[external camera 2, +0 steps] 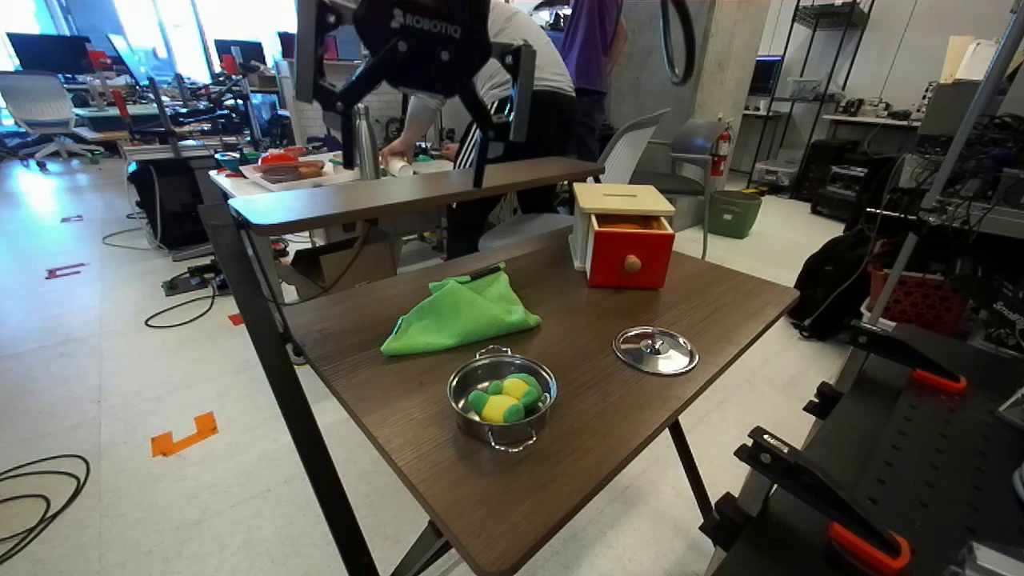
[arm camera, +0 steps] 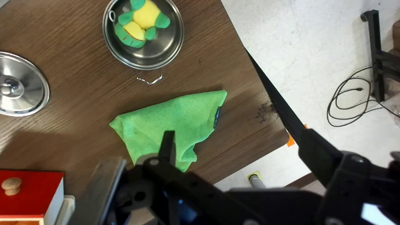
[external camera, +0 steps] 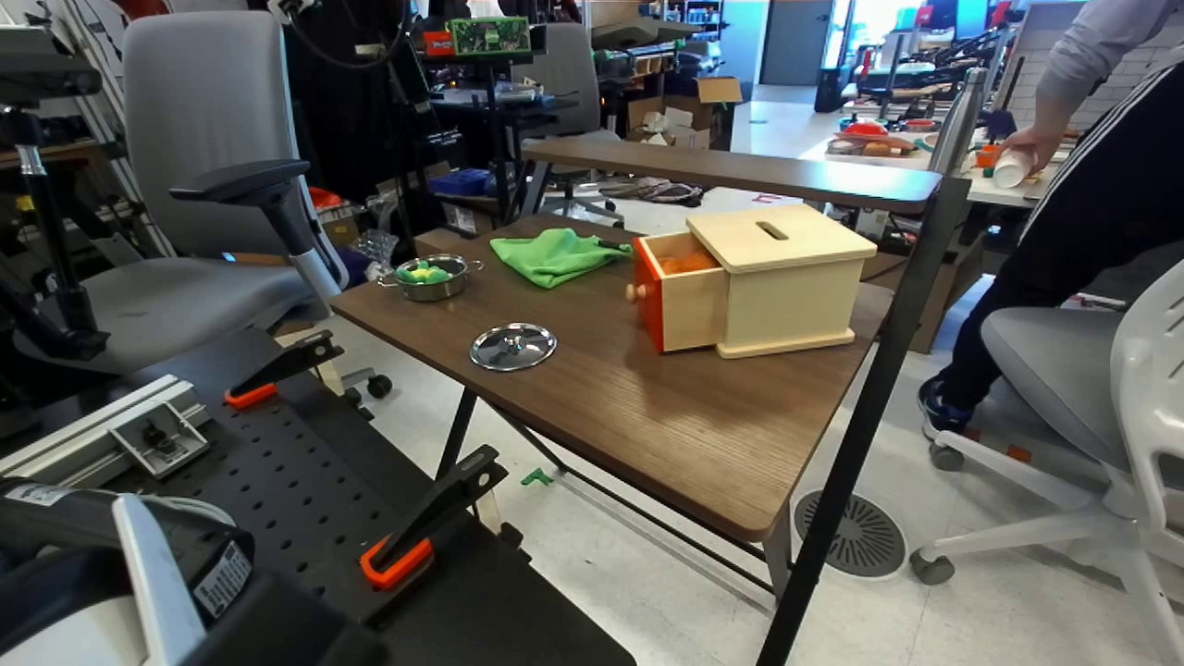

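Observation:
My gripper [external camera 2: 414, 156] hangs open high above the table, nothing between its fingers. In the wrist view, one dark finger [arm camera: 168, 143] overlaps the folded green cloth [arm camera: 168, 117] below, apart from it. A thin dark object [external camera 2: 484, 272] lies at the cloth's edge. A steel pot [arm camera: 164, 47] with two handles holds green-and-yellow plush pieces [arm camera: 147, 14]. Its shiny lid [external camera 2: 656, 352] lies flat on the tabletop, knob up. In both exterior views a pale wooden box [external camera: 791, 301] stands with its red-fronted drawer [external camera 2: 630, 264] pulled out; something orange [external camera: 684, 264] sits inside.
A raised shelf board [external camera: 731, 171] runs along one side of the brown table [external camera: 592, 370], with a metal bottle [external camera 2: 366, 144] beyond it. Black clamps [external camera: 444, 509] grip a perforated black bench beside the table. A person [external camera: 1101, 166] stands beyond, near a chair.

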{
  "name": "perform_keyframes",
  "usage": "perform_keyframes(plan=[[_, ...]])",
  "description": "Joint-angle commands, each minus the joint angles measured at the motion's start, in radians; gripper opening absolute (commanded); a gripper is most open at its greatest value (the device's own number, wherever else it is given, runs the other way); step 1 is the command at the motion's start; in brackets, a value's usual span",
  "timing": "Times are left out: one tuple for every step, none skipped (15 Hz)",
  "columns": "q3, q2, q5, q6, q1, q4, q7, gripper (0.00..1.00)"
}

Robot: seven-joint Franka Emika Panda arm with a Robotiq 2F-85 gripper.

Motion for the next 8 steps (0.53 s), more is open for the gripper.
perform_keyframes(plan=[[-0.035,0.12,0.015,-0.035,0.033,0.121,-0.036,1.0],[-0.04,0.154,0.023,-0.027,0.036,0.143,-0.042,1.0],[-0.045,0.181,0.031,-0.028,0.04,0.162,-0.046,1.0],[-0.053,0.212,0.034,-0.03,0.045,0.183,-0.047,1.0],[-0.059,0.246,0.038,-0.039,0.048,0.209,-0.053,1.0],[-0.064,0.273,0.044,-0.051,0.051,0.231,-0.058,1.0],[-0.071,0.297,0.045,-0.061,0.057,0.251,-0.06,1.0],[-0.078,0.318,0.046,-0.069,0.063,0.271,-0.062,1.0]])
